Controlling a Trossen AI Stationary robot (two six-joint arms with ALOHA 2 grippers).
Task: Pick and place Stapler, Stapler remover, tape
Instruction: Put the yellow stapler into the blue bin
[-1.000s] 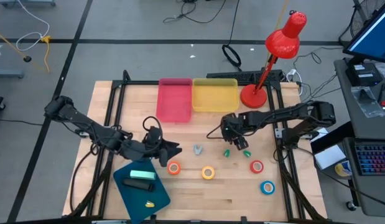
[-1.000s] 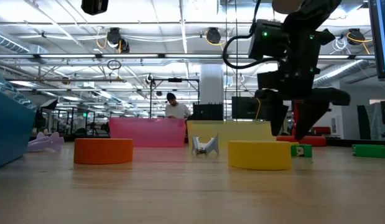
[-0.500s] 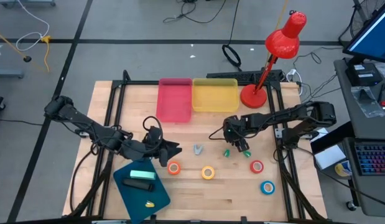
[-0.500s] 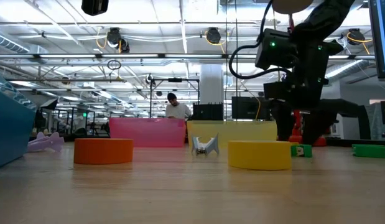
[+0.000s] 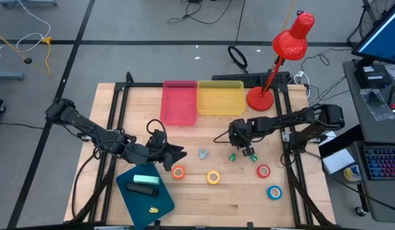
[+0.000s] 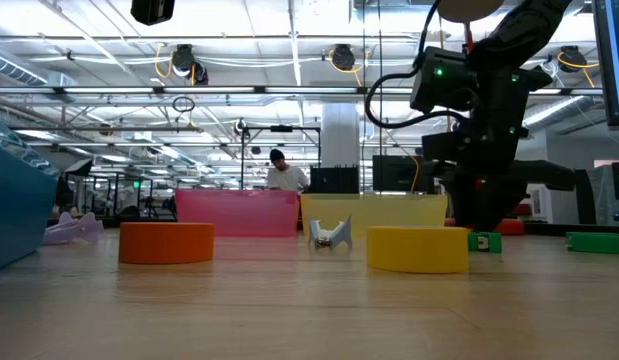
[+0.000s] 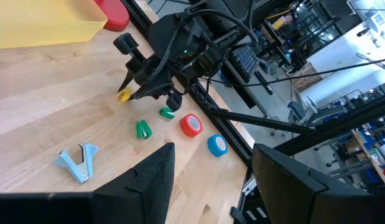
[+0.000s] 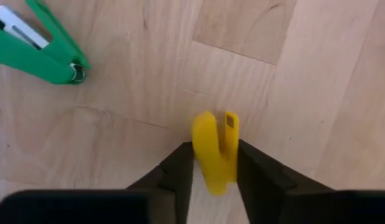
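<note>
The right gripper (image 8: 214, 163) is pinched narrowly on a small yellow stapler (image 8: 214, 151) against the tabletop; a green stapler (image 8: 37, 51) lies just beside it. The left gripper (image 7: 211, 162) hangs parted, holding nothing.

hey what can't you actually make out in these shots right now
- Low view: the right gripper's tips, hidden behind the yellow tape roll.
- High view: the yellow clip in its grip, covered by the arm.
- Right wrist view: the clip's lower end, between the fingers.
- High view: the small yellow item on the blue tray, too small.

tape (image 5: 213, 177) orange, yellow, red, blue | trays (image 5: 178, 102) pink, yellow | lamp (image 5: 283, 54) red
</note>
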